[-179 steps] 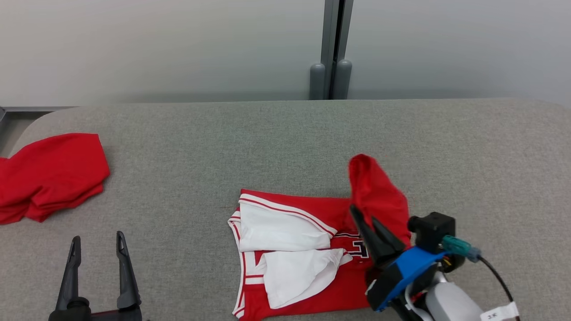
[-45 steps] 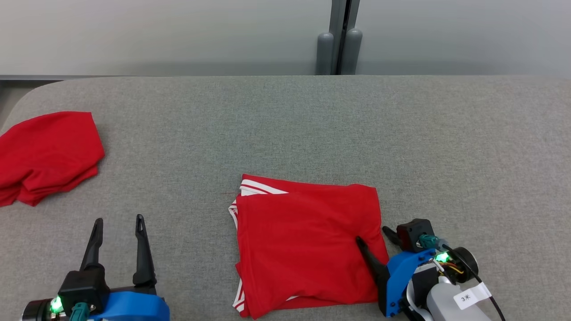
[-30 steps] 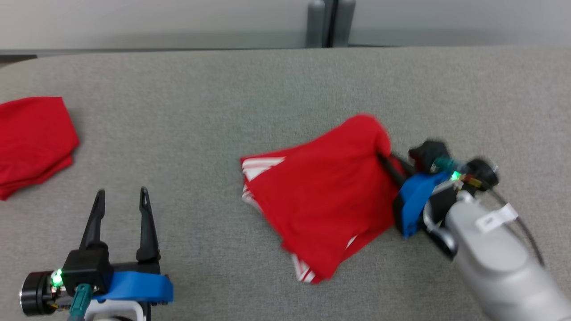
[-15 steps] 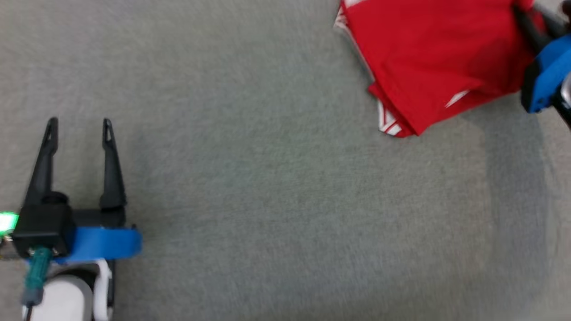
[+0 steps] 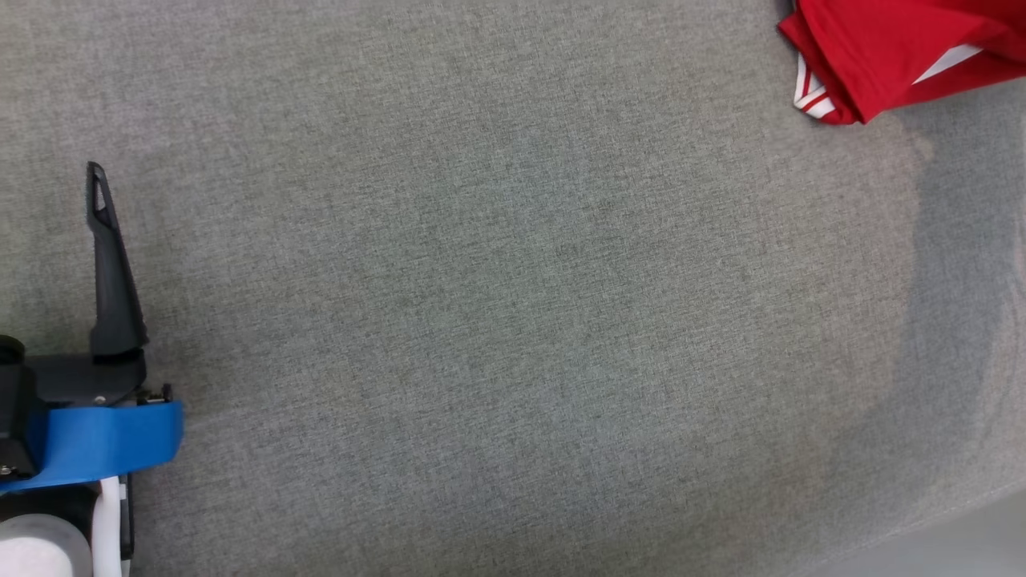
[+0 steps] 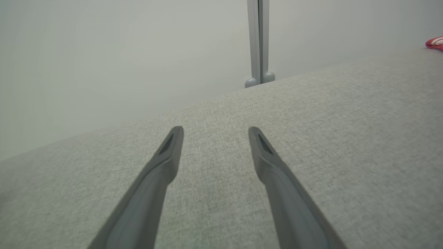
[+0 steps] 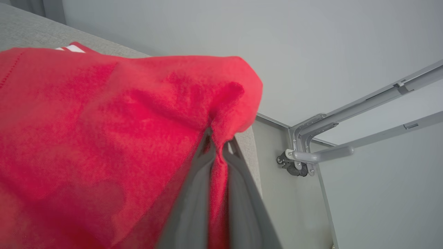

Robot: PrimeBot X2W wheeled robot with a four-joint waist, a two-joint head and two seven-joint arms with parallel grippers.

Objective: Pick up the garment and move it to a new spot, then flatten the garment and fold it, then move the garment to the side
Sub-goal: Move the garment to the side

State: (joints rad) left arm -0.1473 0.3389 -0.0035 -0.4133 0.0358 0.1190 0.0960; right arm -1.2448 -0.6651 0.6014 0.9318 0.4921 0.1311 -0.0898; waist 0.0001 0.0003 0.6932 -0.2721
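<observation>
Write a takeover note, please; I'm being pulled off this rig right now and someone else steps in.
Left gripper: open, empty, above the grey table.
Right gripper: shut on a pinch of the red jersey, close to a table edge.
Done: the jersey looks folded in layers, with white trim showing at one corner.
Left: set it down at the side and release. I cannot tell whether it hangs clear of the table.
</observation>
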